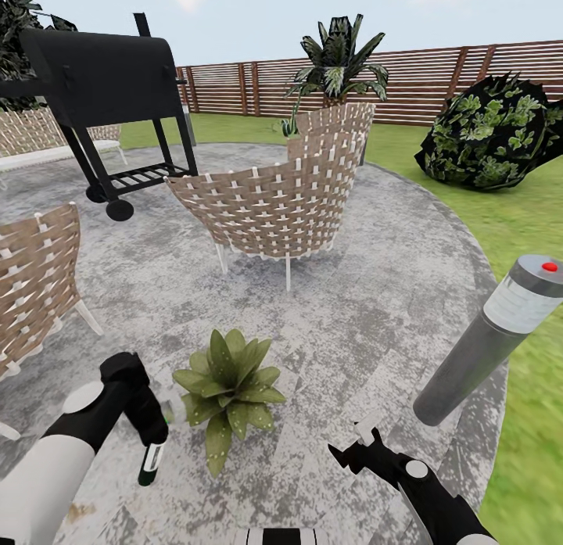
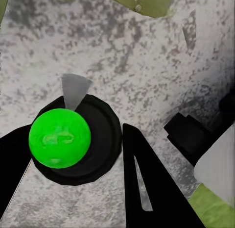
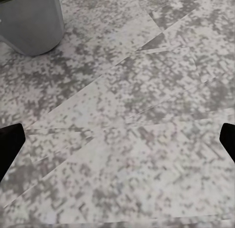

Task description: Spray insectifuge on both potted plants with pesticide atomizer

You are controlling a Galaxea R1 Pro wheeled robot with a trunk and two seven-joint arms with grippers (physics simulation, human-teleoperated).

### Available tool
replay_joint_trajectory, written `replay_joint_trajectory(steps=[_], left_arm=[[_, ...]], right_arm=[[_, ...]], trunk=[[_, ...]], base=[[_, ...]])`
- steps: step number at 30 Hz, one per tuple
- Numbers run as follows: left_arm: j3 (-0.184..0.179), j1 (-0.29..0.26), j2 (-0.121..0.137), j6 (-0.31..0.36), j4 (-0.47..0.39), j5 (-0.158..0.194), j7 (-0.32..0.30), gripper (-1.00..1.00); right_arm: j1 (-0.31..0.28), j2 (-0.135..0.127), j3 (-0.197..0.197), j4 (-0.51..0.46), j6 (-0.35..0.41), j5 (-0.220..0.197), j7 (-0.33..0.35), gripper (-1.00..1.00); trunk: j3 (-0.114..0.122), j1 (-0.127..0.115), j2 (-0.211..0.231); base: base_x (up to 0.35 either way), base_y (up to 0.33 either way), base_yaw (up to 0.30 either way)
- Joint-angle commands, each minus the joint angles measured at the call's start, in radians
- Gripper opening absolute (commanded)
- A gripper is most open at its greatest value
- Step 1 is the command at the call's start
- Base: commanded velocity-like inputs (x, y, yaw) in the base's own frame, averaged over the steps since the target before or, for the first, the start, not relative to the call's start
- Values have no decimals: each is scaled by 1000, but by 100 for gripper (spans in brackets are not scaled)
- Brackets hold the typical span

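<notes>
Spreading beneath both arms, the garden's mottled grey stone patio point(image 1: 375, 326) carried woven wicker chairs point(image 1: 274, 205). One potted plant point(image 1: 228, 386), a speckled pointed-leaf rosette, sat just right of the left gripper point(image 1: 148, 443), which clasped the slim dark pesticide atomizer point(image 1: 151, 460). Pickup looked done; spraying that plant had begun. The right gripper point(image 1: 353, 445) hung wide, empty.

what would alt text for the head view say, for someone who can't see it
The robot's left gripper holds the pesticide atomizer just beside a low potted plant on a grey stone patio. The right gripper hovers open nearby. Behind stand woven chairs, a black grill, a grey bollard light and a slatted fence.
</notes>
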Motion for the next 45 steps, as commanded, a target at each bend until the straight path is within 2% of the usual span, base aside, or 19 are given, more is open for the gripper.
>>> replay_joint_trajectory(steps=[1,4,5,7,9,12,15,18,21,24,25,27,30,31,33,35,41,42,45], left_arm=[[-3,-1,2,10,-1,-7,7,-100],[1,-1,21,10,0,-7,21,-100],[2,1,39,10,1,-8,23,-100],[4,5,93,9,11,-8,35,-100],[33,6,120,8,17,-2,58,-100],[66,6,112,7,25,2,84,-100],[71,6,99,7,27,2,101,-100],[73,7,90,7,27,6,145,-100],[74,10,38,7,27,7,224,-100],[76,28,29,3,34,18,281,-100],[79,34,29,1,42,30,292,-100],[90,64,34,-4,65,86,339,-100],[118,91,38,-26,70,117,354,-100],[144,98,40,-55,71,122,356,-100],[179,102,46,-92,72,121,355,-100],[194,103,51,-103,76,122,356,-100],[208,103,55,-105,62,119,358,-100],[208,102,60,-106,61,118,357,-100],[208,102,104,-107,68,116,356,-100]], right_arm=[[0,-1,1,0,-6,10,-1,100],[0,-1,1,0,-6,10,-1,100],[0,-1,1,0,-6,10,-1,100],[0,-1,1,0,-6,10,-1,100],[0,-1,1,0,-6,10,-1,100],[0,1,2,0,-6,10,-1,100],[0,1,2,0,-6,10,-1,100],[0,1,3,0,-6,10,-1,100],[0,1,2,0,-6,10,-1,100],[0,1,2,0,-6,10,-1,100],[0,1,2,0,-6,10,-1,100],[0,1,2,0,-6,10,-1,100],[0,1,2,0,-6,10,-1,100],[0,1,2,0,-6,10,-1,100],[1,1,2,0,-6,10,-1,100],[0,1,2,0,-6,10,-1,100],[0,1,3,0,-6,10,-1,100],[0,1,3,0,-6,10,-1,100],[0,1,3,0,-6,10,-1,100]], trunk=[[-1,0,0],[-1,0,0],[-1,0,0],[-1,0,0],[-1,0,0],[-1,0,0],[-1,0,0],[-1,0,0],[-1,0,0],[-1,0,0],[-1,0,0],[-1,0,0],[-1,0,0],[-1,0,0],[-1,0,0],[-1,0,0],[-1,0,0],[-1,0,0],[-1,0,0]], base=[[0,0,0],[0,0,0],[0,0,0],[0,0,0],[0,0,0],[107,0,0],[161,0,0],[29,0,0],[4,0,0],[0,0,0],[0,0,0],[0,0,0],[0,0,0],[0,0,0],[0,0,0],[0,0,0],[0,0,0],[0,0,0],[0,0,0]])
